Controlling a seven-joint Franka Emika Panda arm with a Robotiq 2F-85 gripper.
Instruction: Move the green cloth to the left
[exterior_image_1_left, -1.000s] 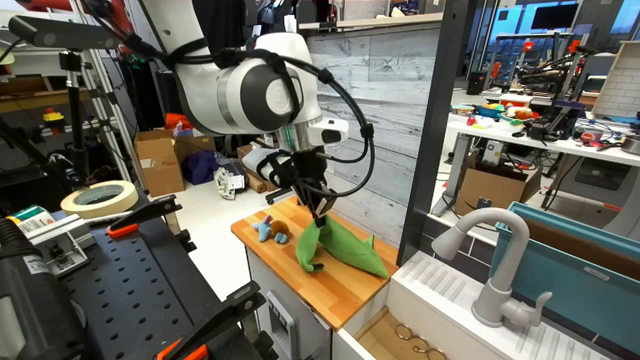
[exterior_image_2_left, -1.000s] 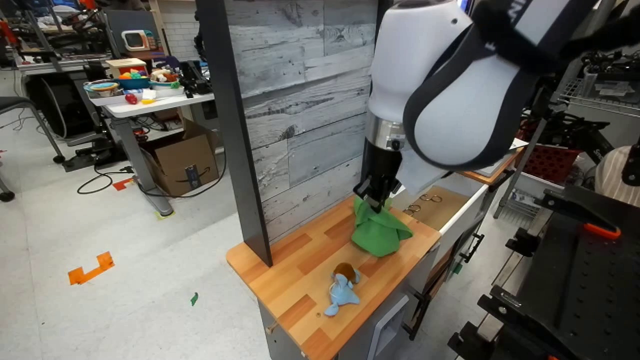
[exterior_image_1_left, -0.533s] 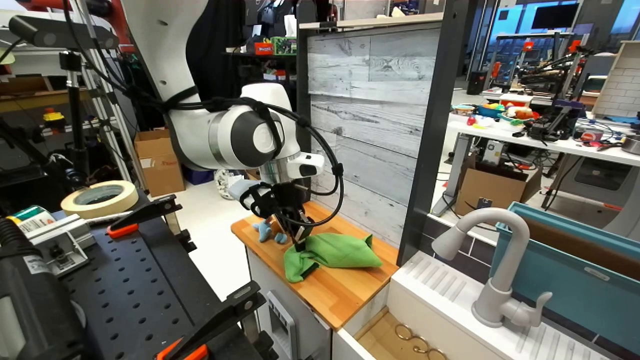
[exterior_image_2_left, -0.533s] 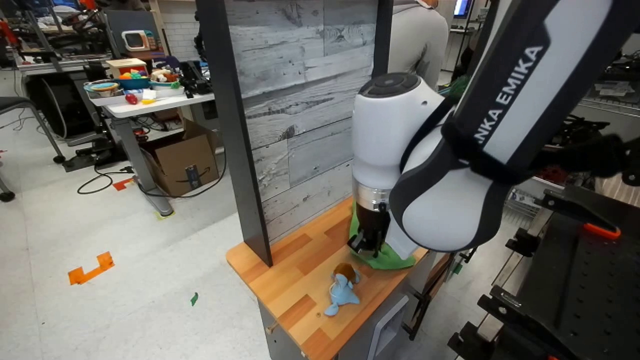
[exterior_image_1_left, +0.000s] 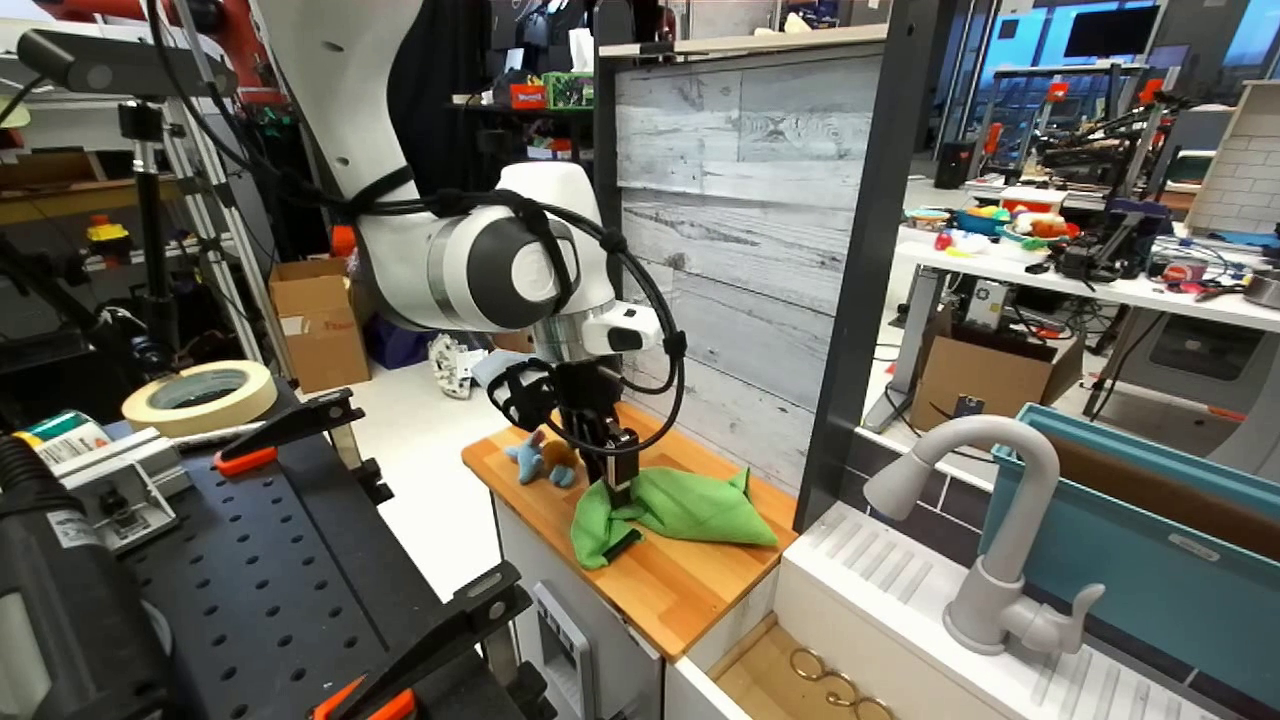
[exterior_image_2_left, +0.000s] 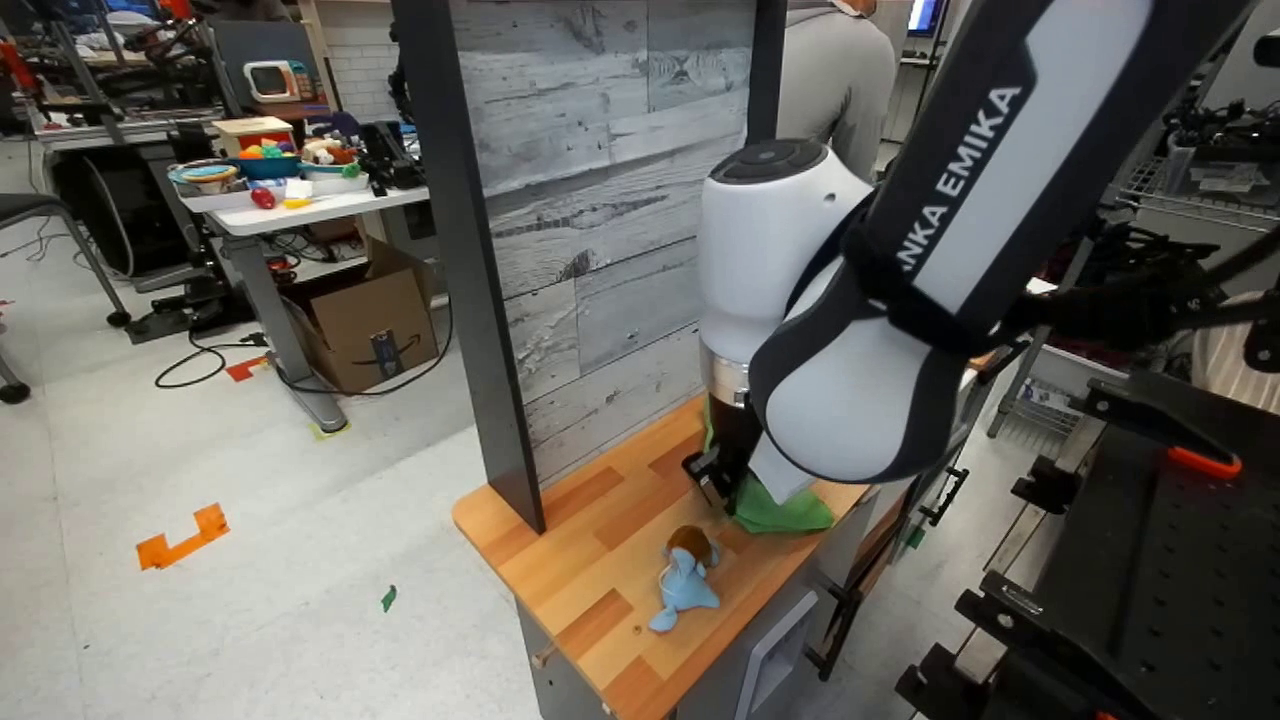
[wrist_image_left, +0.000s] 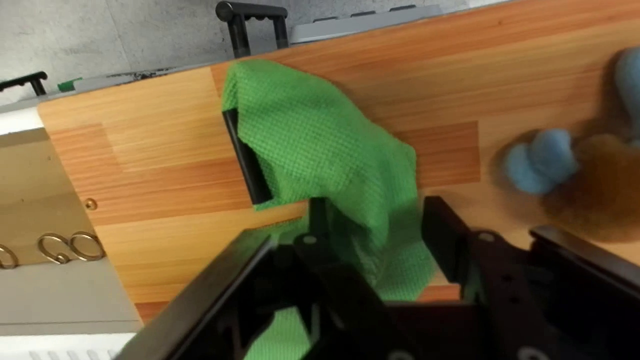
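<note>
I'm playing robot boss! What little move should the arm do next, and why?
Probably lift the fingers straight up: they held part of the green cloth up a second ago, but now stand open, and it rests on the wooden counter.

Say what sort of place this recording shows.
Likely a robotics lab with a mock kitchen setup: a Franka arm and a perforated black bench suggest the lab, a gray faucet the kitchen.

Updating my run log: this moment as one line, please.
green cloth: rumpled on counter; jaws: open, at cloth; blue toy: on counter, apart from cloth
</note>
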